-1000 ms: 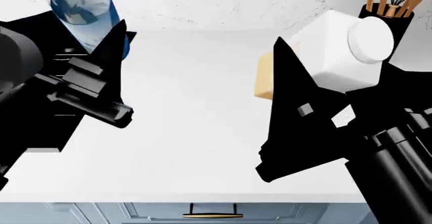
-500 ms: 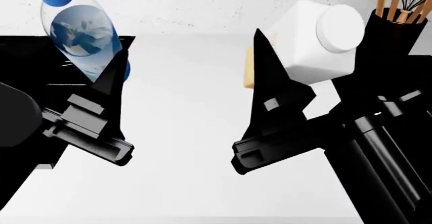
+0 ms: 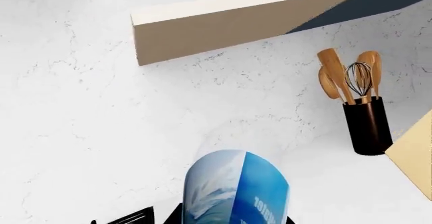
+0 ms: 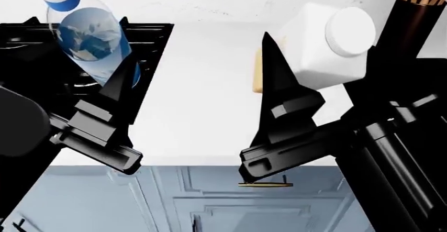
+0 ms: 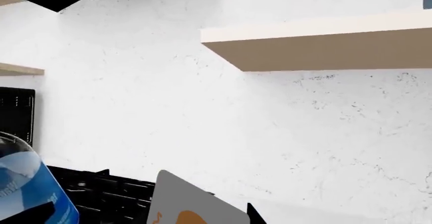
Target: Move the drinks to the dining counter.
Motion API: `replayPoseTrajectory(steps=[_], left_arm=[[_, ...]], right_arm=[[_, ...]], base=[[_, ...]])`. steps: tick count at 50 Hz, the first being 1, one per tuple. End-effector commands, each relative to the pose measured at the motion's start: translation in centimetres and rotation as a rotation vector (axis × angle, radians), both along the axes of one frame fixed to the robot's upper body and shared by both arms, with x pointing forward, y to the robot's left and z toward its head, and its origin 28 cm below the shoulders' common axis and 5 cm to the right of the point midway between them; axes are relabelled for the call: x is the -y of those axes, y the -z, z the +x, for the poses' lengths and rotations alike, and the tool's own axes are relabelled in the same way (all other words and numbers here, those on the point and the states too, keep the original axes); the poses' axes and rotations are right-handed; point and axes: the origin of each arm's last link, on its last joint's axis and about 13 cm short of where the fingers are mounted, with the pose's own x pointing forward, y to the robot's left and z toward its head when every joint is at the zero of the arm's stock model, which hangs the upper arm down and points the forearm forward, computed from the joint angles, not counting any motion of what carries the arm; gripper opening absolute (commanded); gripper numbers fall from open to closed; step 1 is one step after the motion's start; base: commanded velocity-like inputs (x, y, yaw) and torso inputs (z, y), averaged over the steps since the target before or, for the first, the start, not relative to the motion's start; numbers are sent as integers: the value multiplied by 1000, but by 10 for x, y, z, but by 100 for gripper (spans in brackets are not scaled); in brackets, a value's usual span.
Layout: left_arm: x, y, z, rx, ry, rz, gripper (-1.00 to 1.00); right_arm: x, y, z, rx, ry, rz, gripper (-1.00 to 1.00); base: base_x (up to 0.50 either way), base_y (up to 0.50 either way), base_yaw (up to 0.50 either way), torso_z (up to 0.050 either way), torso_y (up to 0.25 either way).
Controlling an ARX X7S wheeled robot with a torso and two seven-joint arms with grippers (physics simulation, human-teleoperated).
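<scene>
Left claw (image 4: 122,77) grasping the water bottle (image 4: 87,30) at upper left over the black stove (image 4: 150,38), right claw (image 4: 276,64) grasping the white carton (image 4: 317,41) at upper right above the white tabletop (image 4: 199,101), utensil holder (image 4: 415,20) behind

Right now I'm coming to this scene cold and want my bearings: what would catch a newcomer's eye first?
Two drinks held up above the white worktop: the water bottle, tilted, in the left gripper over the black stove, and the white carton in the right gripper. At the far right stands a black utensil holder with wooden spoons. Light-blue cabinets show below the worktop edge.
</scene>
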Motion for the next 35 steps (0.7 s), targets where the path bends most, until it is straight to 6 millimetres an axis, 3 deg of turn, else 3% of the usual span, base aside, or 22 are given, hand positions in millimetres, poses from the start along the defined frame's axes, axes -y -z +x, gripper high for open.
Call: replayPoseTrajectory(steps=[1, 21, 22, 23, 25, 35], left_arm=[[1, -8, 0, 66, 2, -17, -100], [0, -8, -1, 65, 2, -21, -100], [0, -8, -1, 65, 2, -21, -100], [0, -8, -1, 65, 2, -20, -100], [0, -8, 0, 64, 2, -19, -100], [-1, -8, -1, 65, -1, -23, -100]], right_arm=[[1, 0, 0, 12, 8, 1, -100], [3, 2, 4, -43, 77, 15, -100], [2, 7, 2, 8, 92, 12, -100], [2, 9, 3, -75, 88, -2, -100], [0, 9, 3, -80, 77, 3, -100], [0, 8, 7, -96, 81, 36, -100]], base=[[-419, 324, 0, 0, 0], [-430, 312, 0, 0, 0], [-137, 11, 0, 0, 0], [0, 0, 0, 0, 0], [-88, 43, 0, 0, 0], [-493, 188, 0, 1, 0]])
